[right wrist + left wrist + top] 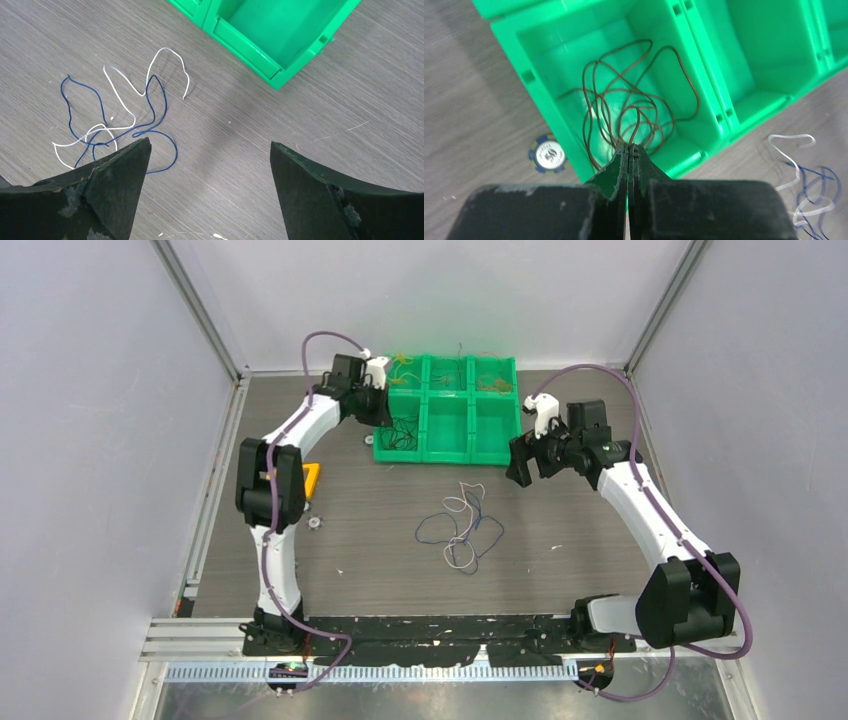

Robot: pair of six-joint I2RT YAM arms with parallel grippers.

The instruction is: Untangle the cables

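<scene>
Where the overhead camera looks down, the green tray (445,457) of six compartments sits at the far middle of the surface (580,560); the left gripper (383,416) hangs over its near-left compartment, the right gripper (518,464) hovers just off the tray's right side, and the blue and white cables (460,530) lie in a loose tangle on the surface, nearer than the tray and between the two arms. From the left wrist, the left gripper (629,148) has its fingers pressed together, clamped on strands of the brown cable (624,100), whose loops are heaped in that tray (704,75) compartment; a blue-and-white chip (547,154) lies on the surface just beside the tray, and the blue and white cables (809,180) show at the right edge. From the right wrist, the right gripper (210,150) stands with its jaws wide apart and nothing between them, above bare surface, with the blue and white cables (150,112) lying crossed over one another to its left, apart from the tray (285,25) corner farther off
</scene>
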